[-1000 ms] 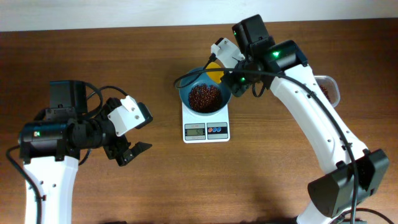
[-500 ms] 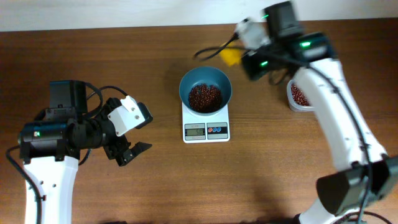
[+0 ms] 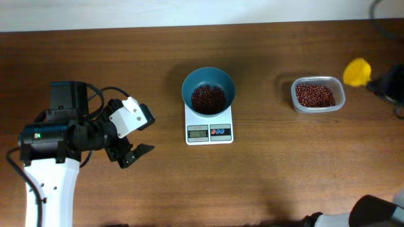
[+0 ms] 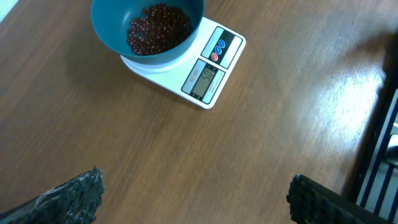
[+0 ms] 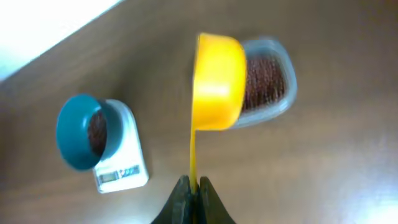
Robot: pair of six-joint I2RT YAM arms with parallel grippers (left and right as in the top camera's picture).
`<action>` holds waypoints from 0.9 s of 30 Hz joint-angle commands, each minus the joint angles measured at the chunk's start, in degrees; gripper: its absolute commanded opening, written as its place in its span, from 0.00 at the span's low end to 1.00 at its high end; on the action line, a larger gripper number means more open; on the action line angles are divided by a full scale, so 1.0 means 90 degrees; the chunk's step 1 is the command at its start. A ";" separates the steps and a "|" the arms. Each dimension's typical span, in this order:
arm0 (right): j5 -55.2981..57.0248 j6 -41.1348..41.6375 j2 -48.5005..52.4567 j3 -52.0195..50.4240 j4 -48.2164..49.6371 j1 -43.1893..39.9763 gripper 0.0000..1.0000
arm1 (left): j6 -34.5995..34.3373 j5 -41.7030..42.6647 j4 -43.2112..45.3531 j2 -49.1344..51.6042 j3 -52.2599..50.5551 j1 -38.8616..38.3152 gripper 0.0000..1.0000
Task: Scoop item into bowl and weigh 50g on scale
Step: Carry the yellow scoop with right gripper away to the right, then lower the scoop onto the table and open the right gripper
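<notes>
Currently, smooth round teal-blue bowl (image 3: 208,82) holding oval reddish-brown beans (image 3: 207,98) sits on square white scale (image 3: 209,131); left gripper (image 3: 140,134) spread empty, right gripper (image 5: 191,186) clamped on thin handle of yellow plastic scoop (image 5: 217,81).

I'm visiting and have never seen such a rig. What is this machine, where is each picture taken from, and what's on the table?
Two robot arms work at a wooden table. One picture looks down from above; the other two come from a camera on each wrist. The left gripper is open and empty. The right gripper is shut on the handle of a yellow scoop, near a clear tub of reddish-brown beans. In the middle, a teal bowl holding some beans sits on a white scale.
</notes>
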 commanded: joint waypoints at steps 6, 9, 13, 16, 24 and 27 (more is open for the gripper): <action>-0.3254 -0.3281 -0.0117 -0.0612 -0.1200 -0.0126 0.04 | -0.0083 0.0121 -0.0012 -0.0019 0.0080 0.0027 0.99; -0.4097 -0.3980 -0.0124 -0.0886 -0.1200 -0.0129 0.04 | -0.0083 0.0121 -0.0012 -0.0019 0.0080 0.0027 0.99; -0.4116 -0.3779 -0.0126 -0.0911 -0.1200 -0.0136 0.04 | -0.0083 0.0121 -0.0012 -0.0019 0.0080 0.0027 0.99; -0.3723 -0.2902 -0.0197 -0.0911 -0.1200 -0.0134 0.04 | -0.0083 0.0121 -0.0012 -0.0019 0.0080 0.0027 0.99; -0.1574 -0.1056 -0.1491 -0.0913 -0.1141 -0.0136 0.04 | -0.0083 0.0121 -0.0012 -0.0019 0.0080 0.0027 0.99; -0.1178 -0.0950 -0.1945 -0.1015 -0.1061 -0.0136 0.04 | -0.0083 0.0121 -0.0012 -0.0019 0.0080 0.0027 0.99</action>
